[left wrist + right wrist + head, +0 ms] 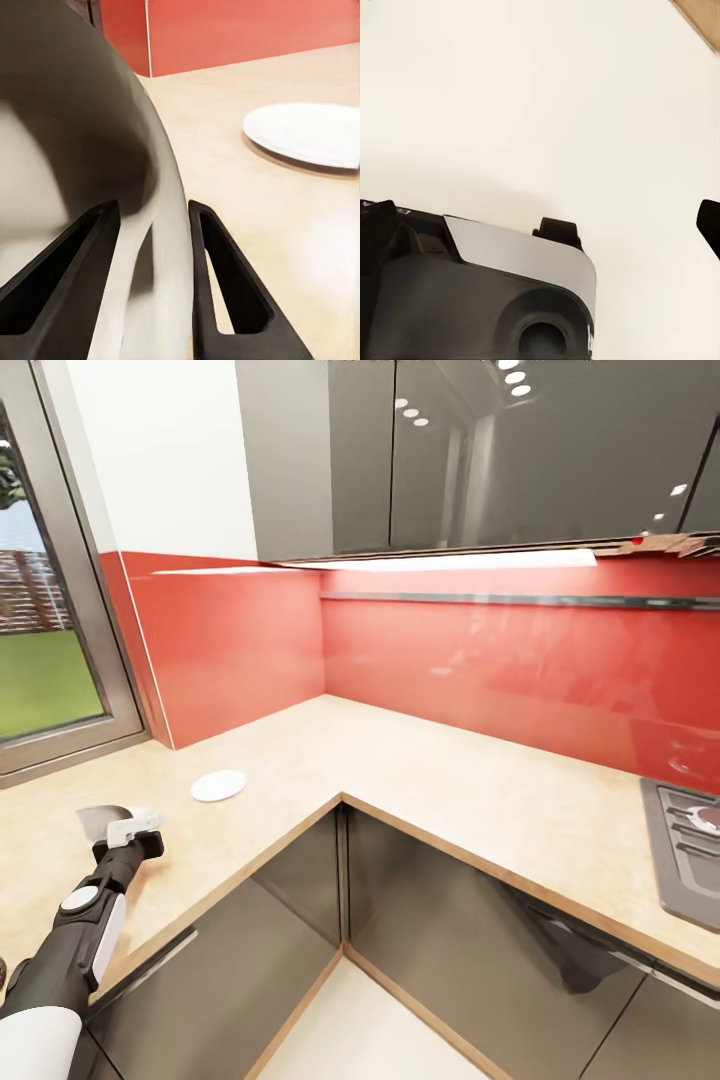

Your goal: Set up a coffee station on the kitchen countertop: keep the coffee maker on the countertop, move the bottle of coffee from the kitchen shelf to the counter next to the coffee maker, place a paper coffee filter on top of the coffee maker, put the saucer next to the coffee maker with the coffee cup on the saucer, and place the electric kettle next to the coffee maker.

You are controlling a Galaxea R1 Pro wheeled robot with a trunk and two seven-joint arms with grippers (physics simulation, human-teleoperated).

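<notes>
The beige countertop (420, 760) is the biggest thing before me, an L-shaped slab bending around an inside corner, edged in a wood-toned strip. A glossy red backsplash (520, 660) climbs the wall behind it, and dark grey wall cabinets (480, 450) hang above with a lit strip under them. Grey base cabinets (300, 940) sit under the counter, meeting at the corner over a pale floor (370, 1030). A window (40, 610) with grass outside stands at my left, and the edge of a cooktop (690, 850) is set into the counter at my far right.

My left arm (70, 960) reaches out over the near left stretch of the counter. My left gripper (125, 828) is clenched on the coffee cup (100, 822), a greyish cup. In my left wrist view its curved wall (75, 150) passes between my two black fingers (217, 285), one on each side of the rim. I cannot tell whether the cup touches the counter.

The white saucer (218, 785) lies flat on the countertop just beyond the cup, apart from it, toward the corner; in my left wrist view it (307, 133) sits ahead of the fingers.

My right wrist view looks down on pale floor (547, 97) and part of my own dark base (472, 300); I cannot tell whether my right jaws are parted or closed.
</notes>
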